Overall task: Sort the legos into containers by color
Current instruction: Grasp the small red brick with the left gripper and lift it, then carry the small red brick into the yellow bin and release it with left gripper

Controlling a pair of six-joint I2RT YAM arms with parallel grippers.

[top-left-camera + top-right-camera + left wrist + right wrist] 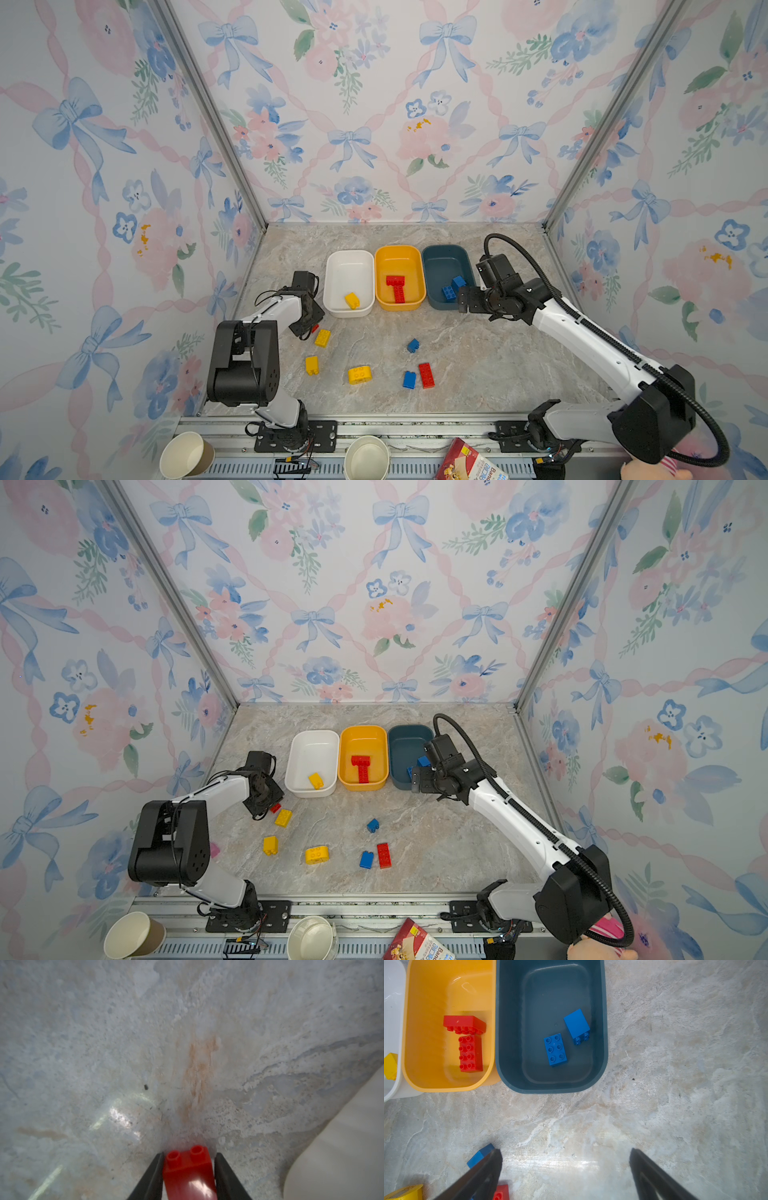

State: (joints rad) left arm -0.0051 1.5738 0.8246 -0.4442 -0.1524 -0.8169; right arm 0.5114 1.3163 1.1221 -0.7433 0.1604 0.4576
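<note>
Marble-look tabletop (498,365) floors a floral-papered booth. At its 12 o'clock stand the white tub (348,266) holding one yellow lego (352,300), the yellow-orange tub (399,259) holding two red legos (399,293), the teal tub (442,262) holding two blue legos (555,1049). Right gripper (565,1150), jaws wide apart, hovers at the teal tub's 4 o'clock. Left gripper (189,1154), at 9 o'clock, clamps a small red lego (187,1169). Six loose legos (359,374) lie around 6 o'clock.
</note>
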